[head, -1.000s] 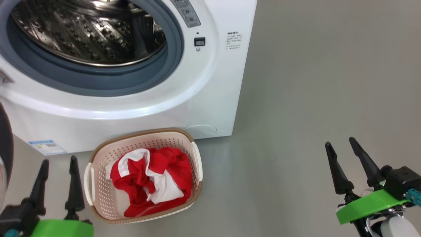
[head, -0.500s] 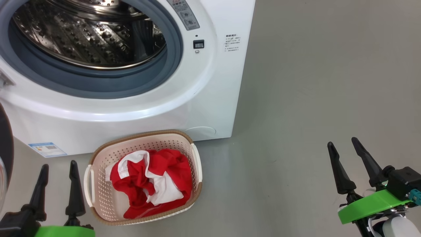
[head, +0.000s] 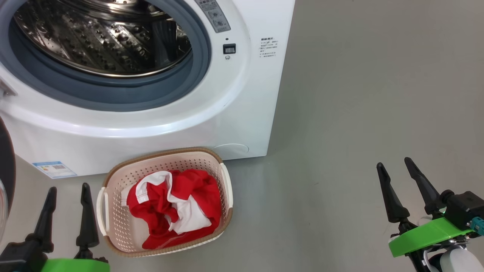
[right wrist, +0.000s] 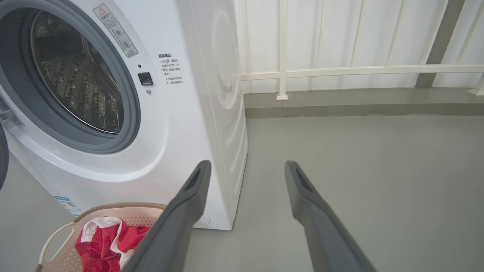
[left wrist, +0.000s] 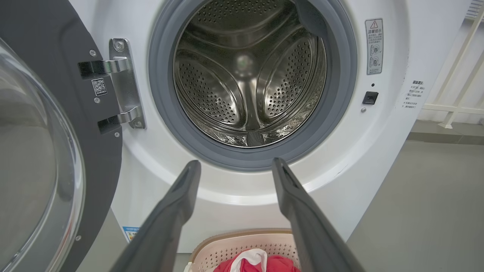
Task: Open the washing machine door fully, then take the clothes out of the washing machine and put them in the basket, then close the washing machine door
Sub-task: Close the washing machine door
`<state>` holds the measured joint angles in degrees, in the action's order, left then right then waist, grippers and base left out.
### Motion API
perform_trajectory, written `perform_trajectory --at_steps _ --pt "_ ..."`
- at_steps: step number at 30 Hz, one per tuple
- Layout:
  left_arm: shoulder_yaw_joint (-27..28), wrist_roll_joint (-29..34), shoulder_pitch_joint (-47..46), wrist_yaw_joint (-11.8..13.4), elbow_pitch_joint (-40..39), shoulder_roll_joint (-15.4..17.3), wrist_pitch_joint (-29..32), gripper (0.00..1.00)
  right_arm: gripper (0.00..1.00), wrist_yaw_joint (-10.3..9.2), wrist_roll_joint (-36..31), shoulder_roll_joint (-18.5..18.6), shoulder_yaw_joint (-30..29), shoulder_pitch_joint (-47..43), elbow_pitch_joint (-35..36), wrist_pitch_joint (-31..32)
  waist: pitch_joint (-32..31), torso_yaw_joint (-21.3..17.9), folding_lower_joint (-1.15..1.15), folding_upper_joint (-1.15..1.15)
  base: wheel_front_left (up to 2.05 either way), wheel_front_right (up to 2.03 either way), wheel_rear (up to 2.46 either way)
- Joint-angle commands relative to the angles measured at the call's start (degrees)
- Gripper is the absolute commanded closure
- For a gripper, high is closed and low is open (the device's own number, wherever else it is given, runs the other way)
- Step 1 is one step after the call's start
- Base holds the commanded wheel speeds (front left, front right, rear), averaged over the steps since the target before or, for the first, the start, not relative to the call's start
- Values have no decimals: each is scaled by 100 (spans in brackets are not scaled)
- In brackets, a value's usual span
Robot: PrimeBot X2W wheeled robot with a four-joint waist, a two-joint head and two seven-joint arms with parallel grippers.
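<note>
Since the clothes (head: 174, 207) lie in the basket (head: 162, 153) at the washing machine's (head: 242, 94) 6 o'clock, only the door (left wrist: 56, 151), swung out at 9 o'clock, needs closing. Left gripper (head: 68, 187) and right gripper (head: 392, 162) gape empty; a push on the rounded glass could slip, leaving it unlatched.

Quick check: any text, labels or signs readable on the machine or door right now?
Nothing can be quoted word for word.
Warning sticker on the washing machine front: red triangle sign, print too small.
Printed block beside it: Chinese characters, illegible.
QR sticker on the washing machine door: digits too small.
Blue-white label, low on the front: blurred.
</note>
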<state>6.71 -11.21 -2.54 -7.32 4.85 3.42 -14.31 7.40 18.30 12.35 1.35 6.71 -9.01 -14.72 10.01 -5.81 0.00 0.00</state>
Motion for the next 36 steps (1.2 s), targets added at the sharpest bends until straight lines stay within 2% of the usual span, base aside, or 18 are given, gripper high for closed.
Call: perform_trajectory --at_steps 1,20,36 --pt "173 75 -62 -16 -182 86 -69 0 0 9 67 89 106 -44 149 -28 11 7 0 0 0 0 0" --pt "180 73 -70 -16 -198 66 -69 0 0 9 63 100 107 -3 178 -28 42 41 0 0 -75 74 0" --pt "141 -2 -61 -16 -182 43 -69 0 0 9 44 102 158 24 156 -28 24 201 0 0 -3 3 0"
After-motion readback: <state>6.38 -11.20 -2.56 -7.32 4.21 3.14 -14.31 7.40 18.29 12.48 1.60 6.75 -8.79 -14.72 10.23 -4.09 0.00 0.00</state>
